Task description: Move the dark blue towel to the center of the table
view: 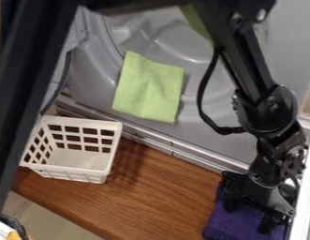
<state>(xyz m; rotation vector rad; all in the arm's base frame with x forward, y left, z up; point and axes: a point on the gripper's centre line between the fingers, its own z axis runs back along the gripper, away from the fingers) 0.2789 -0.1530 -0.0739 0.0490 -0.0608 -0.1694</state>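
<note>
Since the dark blue towel [227, 225] lies off-center on the wooden table [162, 192], fingers [266, 223] stand spread over it, presumably to pinch it.

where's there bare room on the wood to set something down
The stretch of wooden table between the white basket and the dark blue towel, below the metal edge. Crowded: lower right, where the gripper is at the towel.
</note>
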